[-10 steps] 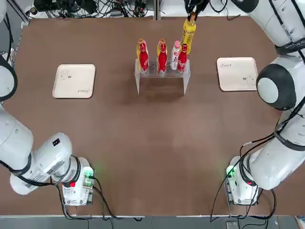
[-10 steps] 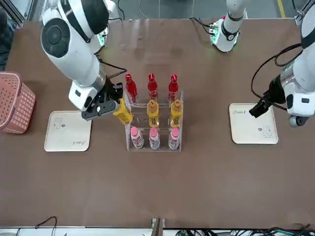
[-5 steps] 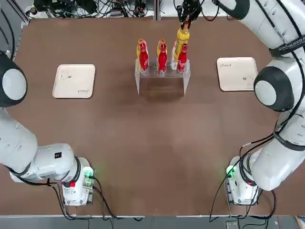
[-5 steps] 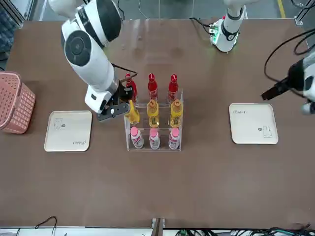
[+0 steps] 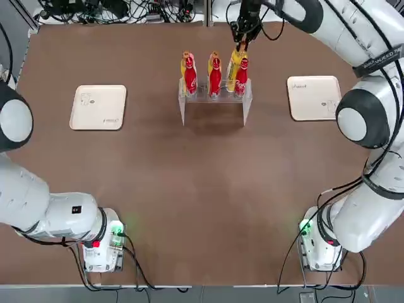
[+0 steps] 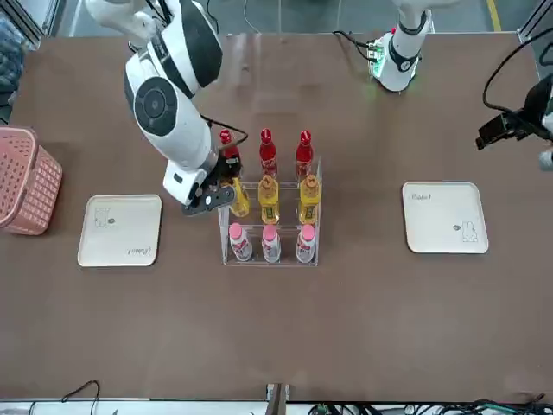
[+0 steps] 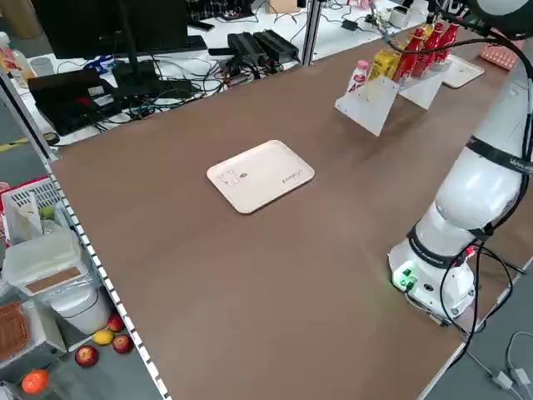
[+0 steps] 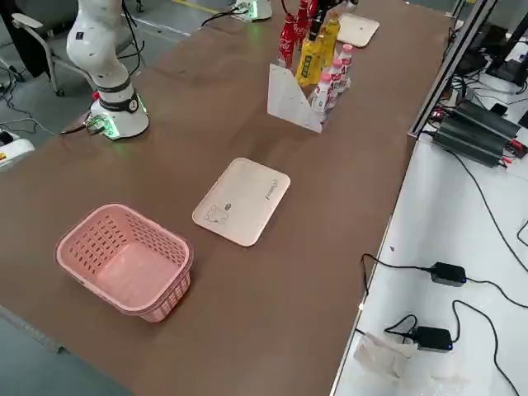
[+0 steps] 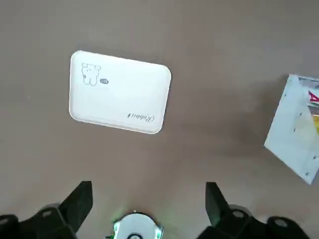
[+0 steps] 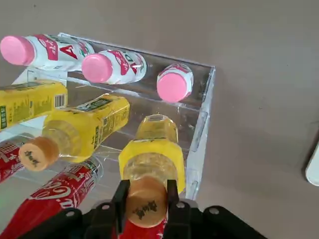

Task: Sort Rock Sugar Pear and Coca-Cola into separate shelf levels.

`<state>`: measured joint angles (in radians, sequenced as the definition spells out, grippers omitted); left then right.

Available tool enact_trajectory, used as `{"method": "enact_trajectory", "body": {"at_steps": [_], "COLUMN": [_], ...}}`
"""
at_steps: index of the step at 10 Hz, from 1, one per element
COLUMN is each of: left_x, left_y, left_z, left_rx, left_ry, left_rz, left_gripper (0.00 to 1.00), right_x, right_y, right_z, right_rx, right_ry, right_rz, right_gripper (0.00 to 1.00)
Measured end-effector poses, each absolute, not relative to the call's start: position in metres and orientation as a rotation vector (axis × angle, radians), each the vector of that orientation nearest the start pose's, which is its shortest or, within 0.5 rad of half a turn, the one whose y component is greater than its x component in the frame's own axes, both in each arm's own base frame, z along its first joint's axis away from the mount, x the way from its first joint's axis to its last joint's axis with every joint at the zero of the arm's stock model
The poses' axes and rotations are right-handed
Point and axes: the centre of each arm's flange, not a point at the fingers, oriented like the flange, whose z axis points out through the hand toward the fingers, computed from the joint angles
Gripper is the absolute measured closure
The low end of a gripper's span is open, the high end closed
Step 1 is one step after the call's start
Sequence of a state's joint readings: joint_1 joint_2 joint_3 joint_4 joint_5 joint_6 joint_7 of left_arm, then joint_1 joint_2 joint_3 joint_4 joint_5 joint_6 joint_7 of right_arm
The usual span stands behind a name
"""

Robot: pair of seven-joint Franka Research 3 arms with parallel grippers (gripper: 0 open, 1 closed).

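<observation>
My right gripper (image 10: 145, 199) is shut on the orange cap of a yellow Rock Sugar Pear bottle (image 10: 152, 154). It holds that bottle (image 6: 238, 199) slightly tilted at the end of the clear acrylic shelf (image 6: 316, 207) nearest the right tray. Two more yellow bottles (image 6: 269, 199) (image 6: 309, 199) stand in the same row. Three red Coca-Cola bottles (image 5: 190, 77) (image 5: 215, 77) (image 5: 242, 77) line the row nearer my bases. My left gripper (image 9: 147, 209) hangs open and empty high above the left tray.
Three pink-capped white bottles (image 6: 270, 244) fill the shelf's lowest far row. Cream trays lie to the left (image 5: 98, 107) and right (image 5: 314, 97) of the shelf. A pink mesh basket (image 6: 26, 180) sits at the table's right edge.
The right gripper carried the yellow bottle from beside the shelf in over its end slot, next to the other yellow bottles. The left arm drew back toward the table's left edge.
</observation>
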<state>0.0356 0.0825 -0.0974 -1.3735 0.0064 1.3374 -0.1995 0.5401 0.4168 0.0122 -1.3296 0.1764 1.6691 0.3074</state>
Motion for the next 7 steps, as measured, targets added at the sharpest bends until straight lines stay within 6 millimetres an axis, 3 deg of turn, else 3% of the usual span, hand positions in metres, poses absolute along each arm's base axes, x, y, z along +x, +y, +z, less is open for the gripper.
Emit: {"method": "enact_trajectory", "body": {"at_steps": [4, 7], "left_x": [0.554, 0.563], "left_y": [-0.027, -0.033], "left_z": [0.657, 0.660], "left_rx": [-3.133, -3.147], "left_ry": [-0.132, -0.105], "left_rz": [0.137, 0.039], "left_gripper": [0.00, 0.00], "right_x": [0.556, 0.548], "right_y": [0.370, 0.366], "right_z": [0.487, 0.489], "right_rx": [-2.961, -2.971], "right_ry": [-0.329, -0.324], "right_rz": [0.133, 0.187], "right_gripper": [0.66, 0.66]}}
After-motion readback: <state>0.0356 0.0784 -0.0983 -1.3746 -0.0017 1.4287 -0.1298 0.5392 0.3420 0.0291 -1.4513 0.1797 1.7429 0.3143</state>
